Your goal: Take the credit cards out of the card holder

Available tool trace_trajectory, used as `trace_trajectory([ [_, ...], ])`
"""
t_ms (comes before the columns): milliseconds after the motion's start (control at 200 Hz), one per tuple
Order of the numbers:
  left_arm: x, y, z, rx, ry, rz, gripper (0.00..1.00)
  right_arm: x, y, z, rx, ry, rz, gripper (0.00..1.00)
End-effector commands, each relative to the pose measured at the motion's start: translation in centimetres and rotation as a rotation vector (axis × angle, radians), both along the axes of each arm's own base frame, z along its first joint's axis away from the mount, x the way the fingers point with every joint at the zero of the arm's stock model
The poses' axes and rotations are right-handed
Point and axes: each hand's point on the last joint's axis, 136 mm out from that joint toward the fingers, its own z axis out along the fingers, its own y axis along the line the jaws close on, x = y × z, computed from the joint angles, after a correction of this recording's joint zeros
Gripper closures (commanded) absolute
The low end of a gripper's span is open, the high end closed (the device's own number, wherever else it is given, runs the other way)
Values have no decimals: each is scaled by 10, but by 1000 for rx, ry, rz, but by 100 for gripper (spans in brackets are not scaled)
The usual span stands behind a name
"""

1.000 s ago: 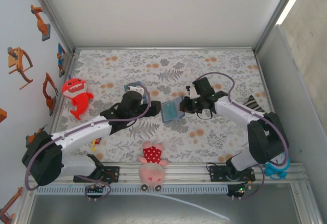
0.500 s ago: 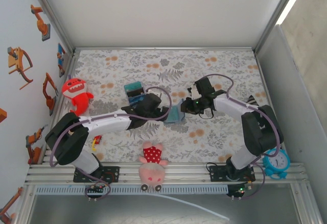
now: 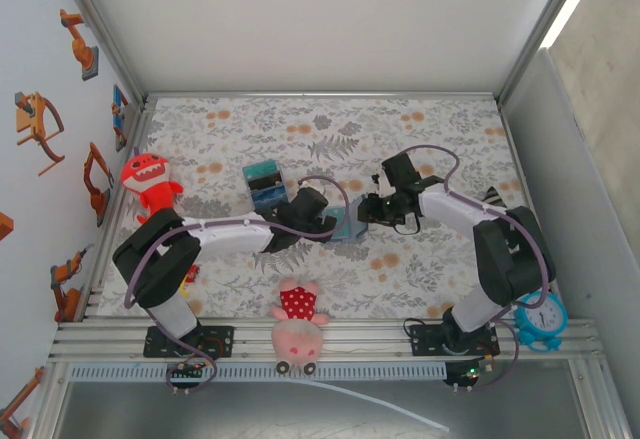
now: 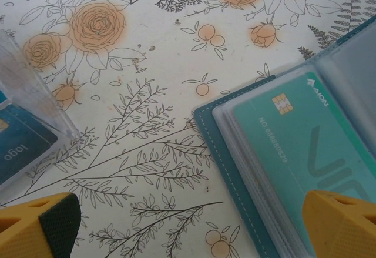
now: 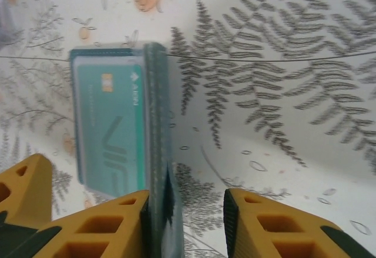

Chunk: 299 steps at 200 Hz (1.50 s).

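Since the card holder (image 3: 347,225) lies open on the flowered mat (image 3: 440,139) between my two arms, its teal card (image 4: 294,152) faces up in a clear sleeve, within reach. My left gripper (image 4: 188,211) stands wide and empty, one finger over that card. My right gripper (image 5: 187,202) is partly open: the holder's raised cover flap sits in its gap against one finger, unclamped, probably to steady it

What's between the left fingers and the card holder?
Nothing visible. The open card holder lies on the cloth right at the open left gripper; the teal card sits behind a clear sleeve.
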Motion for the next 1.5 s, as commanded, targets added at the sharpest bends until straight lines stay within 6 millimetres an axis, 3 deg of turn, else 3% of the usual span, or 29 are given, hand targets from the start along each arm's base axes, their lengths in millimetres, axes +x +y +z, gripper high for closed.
trace_trajectory([
  [0, 5, -5, 5, 18, -32, -5, 3, 8, -19, 7, -101, -51, -26, 64],
  [250, 5, -3, -1, 47, -18, 7, 3, 11, -27, -11, -159, -26, -40, 64],
  [746, 5, 2, -16, 65, 7, 45, 3, 19, -33, -29, -218, -26, -53, 63],
  [932, 5, 1, -18, 63, 9, 53, 3, 18, -45, -33, -280, -24, -79, 60],
  [1067, 5, 2, -18, 67, 12, 55, 3, 23, -50, -16, -299, -73, -96, 48],
  [1177, 4, 3, -18, 71, 13, 55, 3, 28, -59, 8, -332, -130, -116, 48],
  [1332, 2, 4, -19, 66, 13, 67, 3, 35, -72, 46, -357, -218, -190, 53],
  [1492, 1, 2, -18, 53, 13, 75, 3, 37, -65, 85, -241, -317, -258, 60],
])
